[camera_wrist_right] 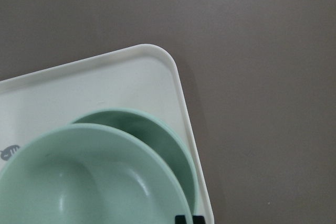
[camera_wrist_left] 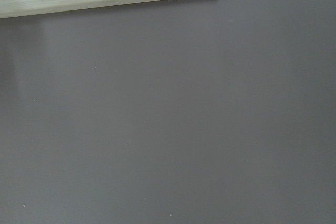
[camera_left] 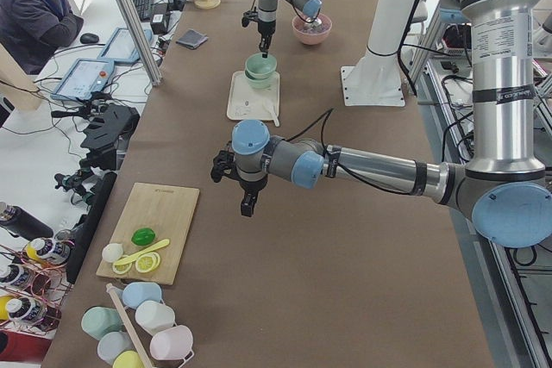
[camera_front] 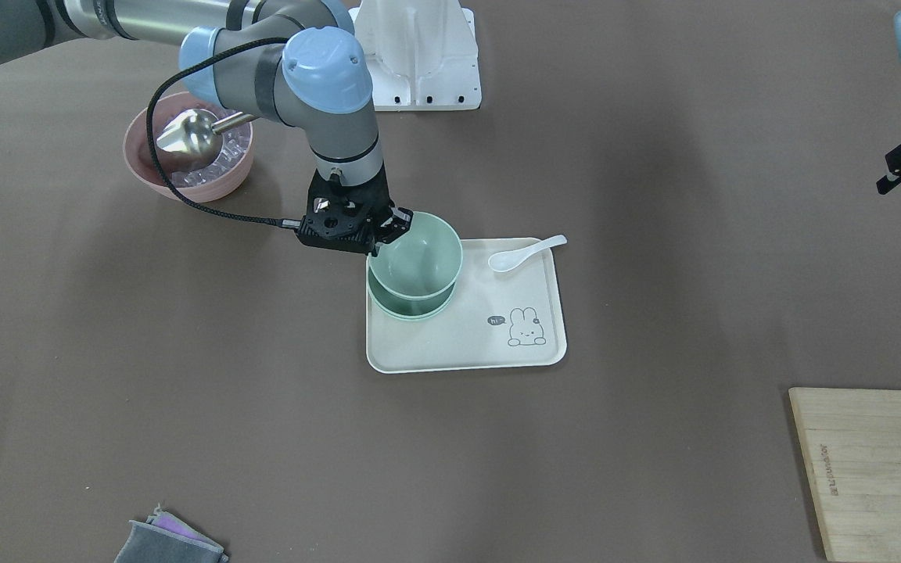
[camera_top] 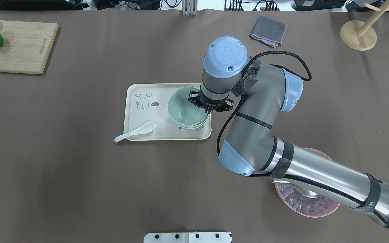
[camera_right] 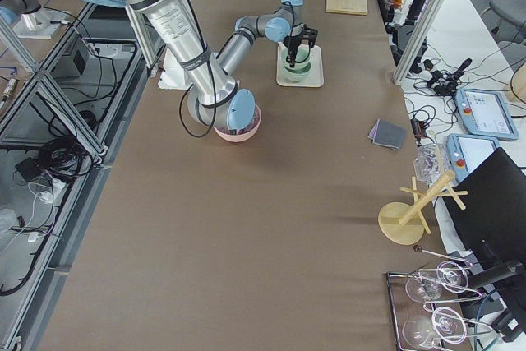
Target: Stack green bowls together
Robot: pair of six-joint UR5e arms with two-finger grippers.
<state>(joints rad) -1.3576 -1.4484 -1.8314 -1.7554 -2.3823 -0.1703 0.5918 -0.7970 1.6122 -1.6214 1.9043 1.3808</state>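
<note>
Brown tabletop, tray mid-surface, person seated alongside. R gripper pinches rim of top green bowl over stack; L gripper: open, empty.

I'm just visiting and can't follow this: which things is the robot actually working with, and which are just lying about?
In the job:
top green bowl, gripped at its rim by the right gripper
green bowls under it, on the tray

Just lying about:
white spoon
pink bowl with metal scoop
wooden cutting board
grey cloth
</note>
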